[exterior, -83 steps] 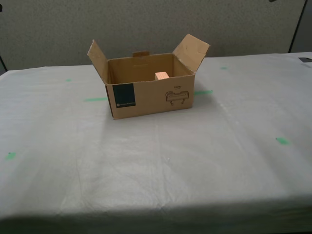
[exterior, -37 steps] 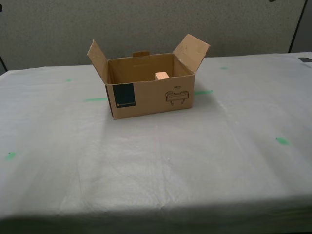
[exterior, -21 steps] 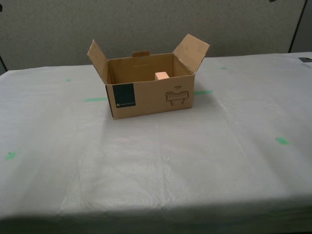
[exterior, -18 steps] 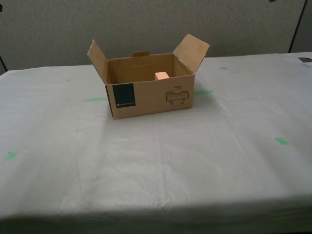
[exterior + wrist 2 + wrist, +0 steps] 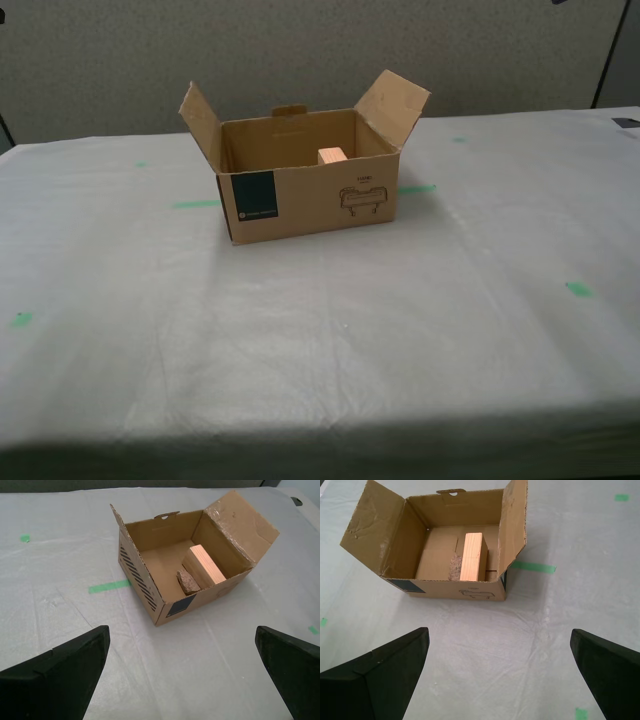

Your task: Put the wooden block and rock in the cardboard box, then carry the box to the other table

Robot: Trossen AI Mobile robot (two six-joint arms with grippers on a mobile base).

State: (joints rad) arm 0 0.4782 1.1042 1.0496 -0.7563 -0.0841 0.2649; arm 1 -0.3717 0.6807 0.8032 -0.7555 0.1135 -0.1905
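The jaws of my first gripper (image 5: 497,675) and my second gripper (image 5: 182,672) are wide apart and hold nothing. Past them the cardboard box (image 5: 305,200) sits on the desk (image 5: 320,340), with the wooden block (image 5: 472,556) and rock (image 5: 188,581) touching inside. I think each gripper should take one side wall and lift evenly.

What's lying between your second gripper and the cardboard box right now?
Nothing: the second wrist view shows only bare wrinkled table sheet between my second gripper and the cardboard box.

One cardboard box (image 5: 305,190), one wooden block (image 5: 473,556), one rock (image 5: 188,582), two end effectors.
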